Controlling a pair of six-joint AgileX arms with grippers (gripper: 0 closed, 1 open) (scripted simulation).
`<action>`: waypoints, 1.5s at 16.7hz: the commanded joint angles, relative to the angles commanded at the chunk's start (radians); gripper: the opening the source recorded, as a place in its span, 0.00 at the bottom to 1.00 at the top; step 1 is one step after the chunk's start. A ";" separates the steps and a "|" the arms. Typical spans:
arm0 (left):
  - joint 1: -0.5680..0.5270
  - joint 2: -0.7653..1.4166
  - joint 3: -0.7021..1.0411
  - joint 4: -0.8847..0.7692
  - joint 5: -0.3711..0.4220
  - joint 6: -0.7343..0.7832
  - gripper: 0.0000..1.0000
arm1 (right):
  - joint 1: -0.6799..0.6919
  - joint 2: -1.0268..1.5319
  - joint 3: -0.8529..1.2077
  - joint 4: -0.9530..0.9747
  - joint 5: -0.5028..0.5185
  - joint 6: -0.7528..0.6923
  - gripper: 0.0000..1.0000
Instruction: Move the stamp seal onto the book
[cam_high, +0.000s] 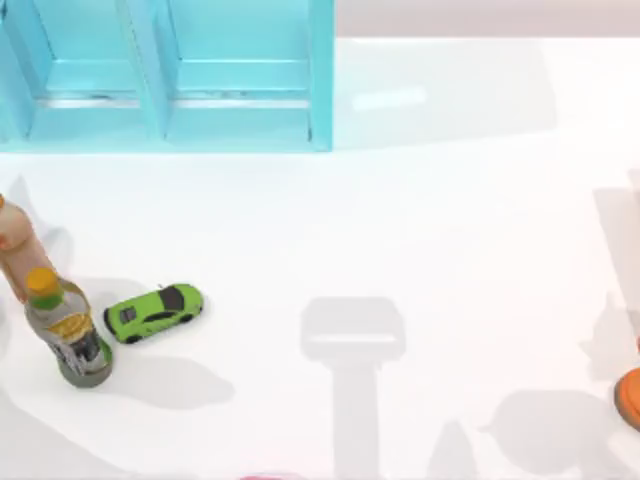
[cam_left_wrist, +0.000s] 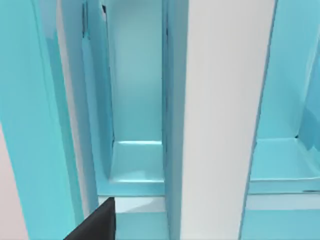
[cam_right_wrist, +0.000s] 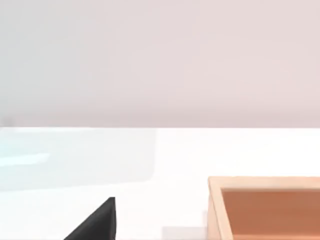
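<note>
Orange round thing (cam_high: 630, 398) cut off at table's (cam_high: 400, 220) right edge; jaws' state indiscernible.

A light-blue shelf unit (cam_high: 165, 75) is set at the far left of the white table (cam_high: 420, 230). Near the left edge, a yellow-capped bottle (cam_high: 68, 328) is seen just beside a green toy car (cam_high: 154, 312). An orange round thing (cam_high: 629, 397) is cut off at the right edge. A wooden box (cam_right_wrist: 265, 207) is seen in the right wrist view.

A rendered tabletop test scene rather than any lived-in room: a bare glossy white table (cam_high: 420, 230), a tall light-blue shelf unit (cam_high: 170, 75) at its far left, and a lime-green toy sports car (cam_high: 153, 312) beside a yellow-capped drink bottle (cam_high: 68, 330).
</note>
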 joint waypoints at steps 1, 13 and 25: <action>0.004 0.016 0.009 0.011 0.005 0.000 1.00 | 0.000 0.000 0.000 0.000 0.000 0.000 1.00; -0.048 0.127 0.203 -0.067 -0.045 -0.008 1.00 | 0.000 0.000 0.000 0.000 0.000 0.000 1.00; -0.116 0.256 0.450 -0.179 -0.110 -0.019 0.92 | 0.000 0.000 0.000 0.000 0.000 0.000 1.00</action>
